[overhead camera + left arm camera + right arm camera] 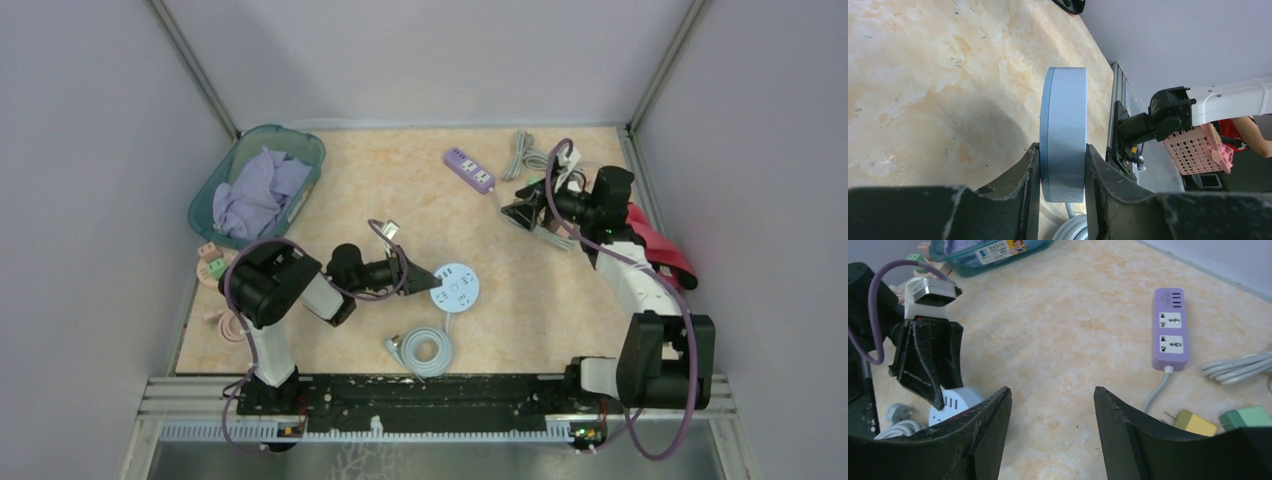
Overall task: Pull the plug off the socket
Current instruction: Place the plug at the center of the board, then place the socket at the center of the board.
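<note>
Left gripper (1062, 152) astride round socket (1064, 107) edge

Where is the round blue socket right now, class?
In the top view the round socket is near the centre of the table, clamped in the left gripper, just beyond the coiled grey cable.

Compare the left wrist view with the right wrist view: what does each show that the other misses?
Only the left wrist: the round socket edge-on between the fingers, and a pink basket past the table edge. Only the right wrist: the socket's slotted face, the purple power strip, a yellow plug and a green plug near its cord, the teal bin, the open right end effector. Both: the left end effector on the socket, its grey cable, the marbled table.
</note>
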